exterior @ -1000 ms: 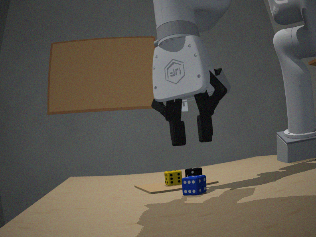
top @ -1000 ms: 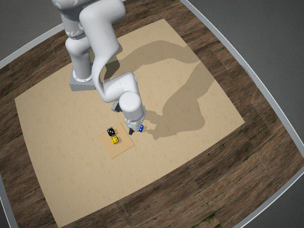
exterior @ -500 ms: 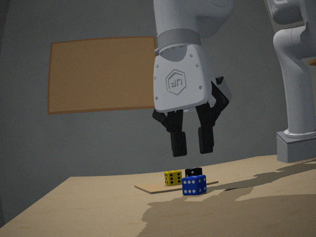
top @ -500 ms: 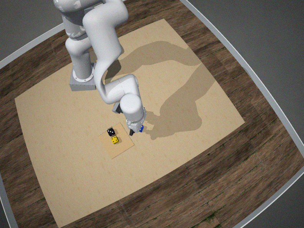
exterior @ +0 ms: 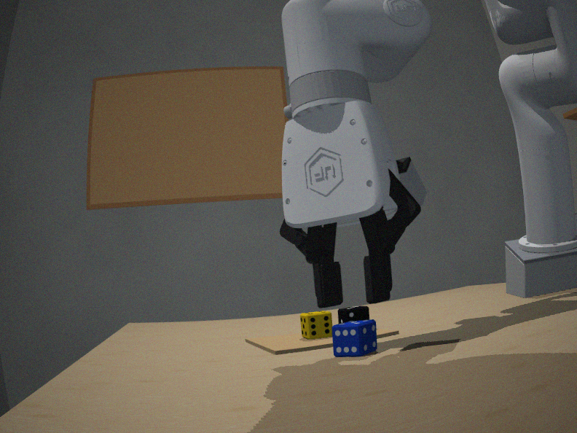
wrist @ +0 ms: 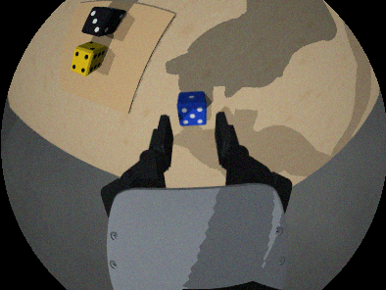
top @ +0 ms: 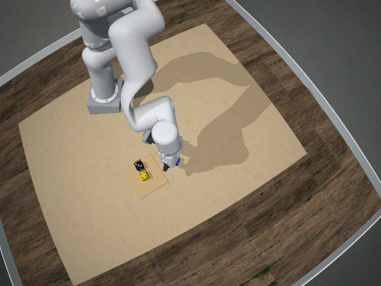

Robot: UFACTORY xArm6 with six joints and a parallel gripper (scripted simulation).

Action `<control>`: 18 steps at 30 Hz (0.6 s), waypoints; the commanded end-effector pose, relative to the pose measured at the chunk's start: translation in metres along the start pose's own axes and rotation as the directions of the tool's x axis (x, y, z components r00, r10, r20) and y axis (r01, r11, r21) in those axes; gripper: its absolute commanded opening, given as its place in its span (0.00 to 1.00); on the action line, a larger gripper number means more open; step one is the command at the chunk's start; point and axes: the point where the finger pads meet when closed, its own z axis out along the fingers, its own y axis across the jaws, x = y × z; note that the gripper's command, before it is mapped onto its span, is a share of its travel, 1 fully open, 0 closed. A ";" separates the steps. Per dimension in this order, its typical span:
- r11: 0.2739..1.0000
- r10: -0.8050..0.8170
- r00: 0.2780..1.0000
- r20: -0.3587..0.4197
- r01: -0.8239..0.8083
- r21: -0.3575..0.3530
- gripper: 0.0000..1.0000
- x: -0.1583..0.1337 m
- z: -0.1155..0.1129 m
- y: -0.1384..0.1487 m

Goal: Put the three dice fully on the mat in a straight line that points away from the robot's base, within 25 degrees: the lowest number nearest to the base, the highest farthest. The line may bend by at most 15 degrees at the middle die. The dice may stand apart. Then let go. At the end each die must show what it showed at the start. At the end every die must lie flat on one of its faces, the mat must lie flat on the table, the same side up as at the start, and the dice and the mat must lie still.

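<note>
Looking from the top, the black die and yellow die sit on the mat; the blue die peeks out just beside it. Exterior: the gripper hangs half-open and empty just above the blue die. Wrist: the blue die lies off the mat, between the fingertips.

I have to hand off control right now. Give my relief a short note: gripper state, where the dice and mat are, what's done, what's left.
Gripper: open, holding nothing, low above the blue die.
Mat: flat on the table.
Black die and yellow die: on the mat, black nearer the base.
Blue die: on the table off the mat's edge.
Done: two dice placed.
Left: grasp blue, set it on the mat in line by number, release.
</note>
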 end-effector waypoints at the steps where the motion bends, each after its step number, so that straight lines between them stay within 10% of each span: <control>1: 1.000 0.000 1.000 0.004 0.000 0.001 0.47 -0.002 0.005 -0.001; 18: 1.000 0.000 1.000 0.004 0.000 0.001 0.47 -0.002 0.009 -0.001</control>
